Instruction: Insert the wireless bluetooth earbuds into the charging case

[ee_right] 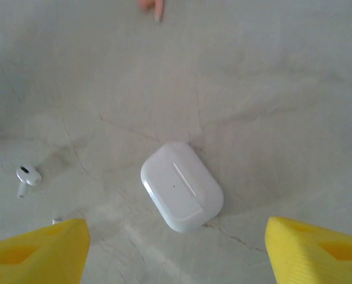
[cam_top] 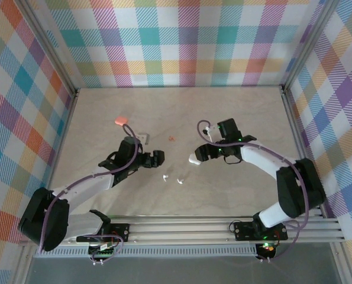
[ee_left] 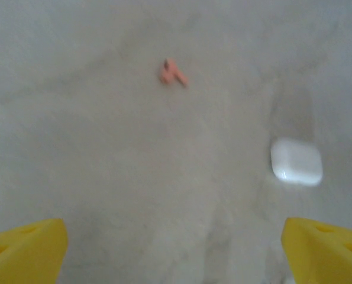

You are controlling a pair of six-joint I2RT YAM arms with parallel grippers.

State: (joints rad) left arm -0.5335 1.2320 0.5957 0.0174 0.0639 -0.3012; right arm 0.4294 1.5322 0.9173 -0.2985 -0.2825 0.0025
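Note:
A closed white charging case (ee_right: 182, 185) lies flat on the table just ahead of my right gripper (ee_right: 176, 254), whose yellow fingertips (ee_right: 36, 251) stand wide apart on either side of it without touching it. A white earbud (ee_right: 26, 176) lies to the case's left, and a salmon-pink earbud (ee_right: 152, 7) sits at the top edge. In the top view the case (cam_top: 193, 159) is beside the right gripper (cam_top: 202, 152), and two white earbuds (cam_top: 165, 177) (cam_top: 179, 181) lie nearer the front. My left gripper (ee_left: 176, 254) is open over bare table, with a pink earbud (ee_left: 173, 72) ahead and the white case (ee_left: 296, 161) to its right.
A salmon-pink case (cam_top: 122, 120) lies at the back left of the table (cam_top: 241, 112). Checked walls close in three sides. The arms' rail (cam_top: 223, 228) runs along the near edge.

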